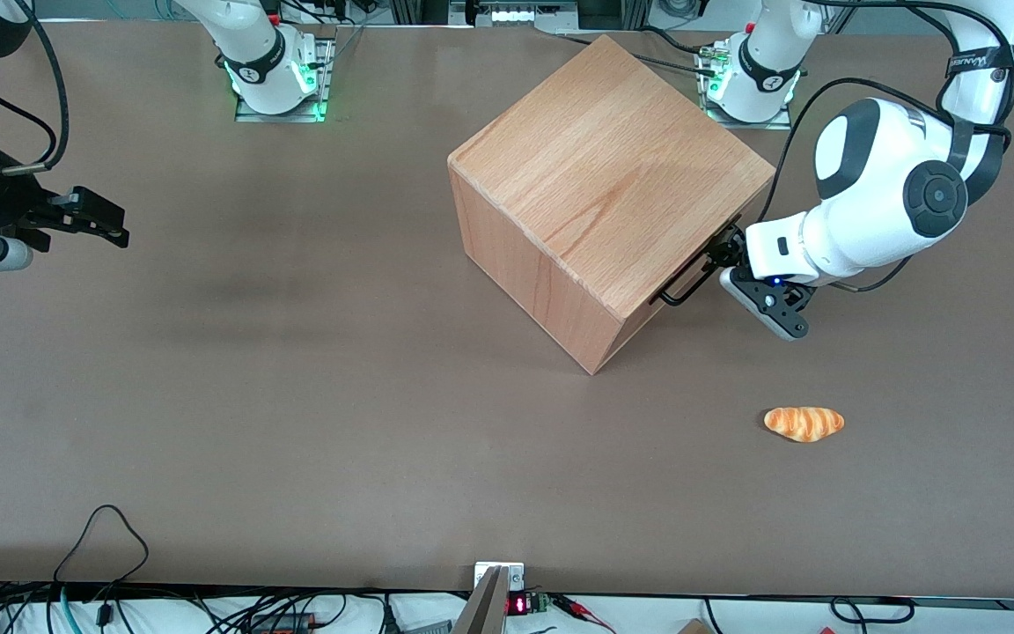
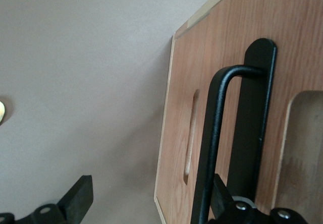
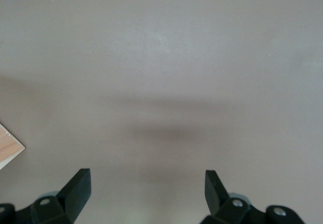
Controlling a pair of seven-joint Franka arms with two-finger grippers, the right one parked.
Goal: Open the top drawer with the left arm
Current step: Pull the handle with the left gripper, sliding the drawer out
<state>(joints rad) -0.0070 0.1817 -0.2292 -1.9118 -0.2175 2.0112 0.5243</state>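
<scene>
The big wooden cube cabinet (image 1: 604,167) stands in the middle of the table, its front turned toward the working arm's end. The top drawer's light wood front (image 2: 217,52) carries a thin black wire handle (image 2: 212,143) on a black strip. From the front view only the handle (image 1: 683,284) shows, sticking out just under the cabinet's top edge. The white left arm (image 1: 877,202) reaches in from that end. Its gripper (image 1: 718,257) (image 2: 150,200) is open at the handle. One finger (image 2: 222,193) lies right against the handle bar; the other finger (image 2: 79,200) hangs over bare table.
A small orange bread roll (image 1: 804,423) lies on the brown table (image 1: 296,396), nearer the front camera than the gripper. Cables run along the table's near edge (image 1: 102,546). The arm bases (image 1: 753,79) stand farther from the camera than the cabinet.
</scene>
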